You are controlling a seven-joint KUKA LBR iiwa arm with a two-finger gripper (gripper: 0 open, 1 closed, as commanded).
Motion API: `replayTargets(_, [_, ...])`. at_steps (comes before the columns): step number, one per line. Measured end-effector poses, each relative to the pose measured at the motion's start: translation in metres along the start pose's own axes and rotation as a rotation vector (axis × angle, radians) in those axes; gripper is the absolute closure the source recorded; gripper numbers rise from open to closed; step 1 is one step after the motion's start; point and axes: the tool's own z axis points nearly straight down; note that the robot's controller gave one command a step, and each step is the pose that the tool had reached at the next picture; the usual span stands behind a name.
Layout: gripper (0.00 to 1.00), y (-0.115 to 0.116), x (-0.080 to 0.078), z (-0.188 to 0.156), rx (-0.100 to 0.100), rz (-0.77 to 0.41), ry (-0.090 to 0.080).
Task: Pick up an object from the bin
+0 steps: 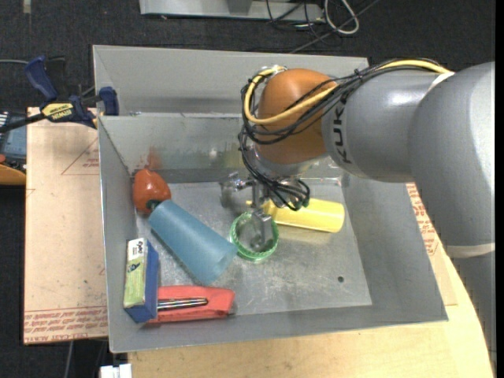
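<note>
Your gripper (257, 225) is down at the green see-through ring (250, 253) in the middle of the bin (315, 278), just left of the yellow cylinder (311, 216); nothing is lifted yet, and you cannot tell whether it is spread or pinching.

Robotics lab, KUKA arm (409, 124), metal bin (228, 77), cables (339, 10)

Bin (354, 290): grey metal, matt, scuffed.
Blue cylinder (187, 242): smooth matt plastic.
Green ring (256, 254): clear glossy plastic.
Yellow tube (315, 216): smooth plastic.
Stapler (193, 302): red plastic, metal strip.
</note>
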Motion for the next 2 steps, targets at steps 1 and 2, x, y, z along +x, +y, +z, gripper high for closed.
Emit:
replayTargets(1, [0.0,-0.008,0.046,0.005,0.008,-0.237,-0.017])
replayTargets(2, [1.0,-0.076,0.072,0.004,0.005,-0.274,-0.013])
